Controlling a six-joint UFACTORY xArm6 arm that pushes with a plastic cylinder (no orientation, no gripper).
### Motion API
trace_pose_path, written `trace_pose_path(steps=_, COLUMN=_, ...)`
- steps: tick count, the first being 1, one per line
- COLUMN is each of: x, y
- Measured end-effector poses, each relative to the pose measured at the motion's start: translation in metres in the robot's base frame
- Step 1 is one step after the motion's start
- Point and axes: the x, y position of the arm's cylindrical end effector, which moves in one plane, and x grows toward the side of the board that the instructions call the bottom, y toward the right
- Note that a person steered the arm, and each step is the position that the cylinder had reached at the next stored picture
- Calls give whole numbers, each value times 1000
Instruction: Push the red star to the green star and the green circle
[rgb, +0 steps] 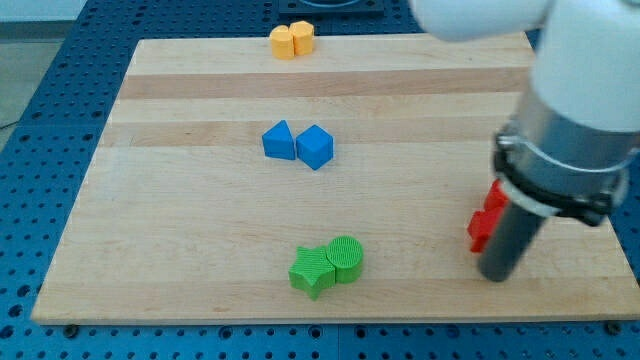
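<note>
**Inspector A:** Status of the push?

**Inspector B:** Not completed. My tip (496, 276) is found at 4 o'clock on the board (180, 240), set against the red star (486, 222), which is partly hidden by the rod. No fingers are fitted, so no grip state applies.

**A:** The goal?

**B:** The green star (312, 270) and green circle (346, 257), touching, at 6 o'clock, well apart from the red star. A leftward push remains.

**A:** Farther off?

**B:** Two blue blocks (298, 144) centrally; two yellow blocks (291, 40) at 12 o'clock.

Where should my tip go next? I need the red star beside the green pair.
Probably push toward the view's left: my tip sits at the red star's near side, only slightly to its right, and the green star and green circle lie far left.
</note>
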Motion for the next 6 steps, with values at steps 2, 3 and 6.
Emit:
trace_pose_path(steps=2, x=-37, y=0)
trace_pose_path(steps=3, x=-48, y=-86)
trace_pose_path(steps=6, x=-88, y=-109)
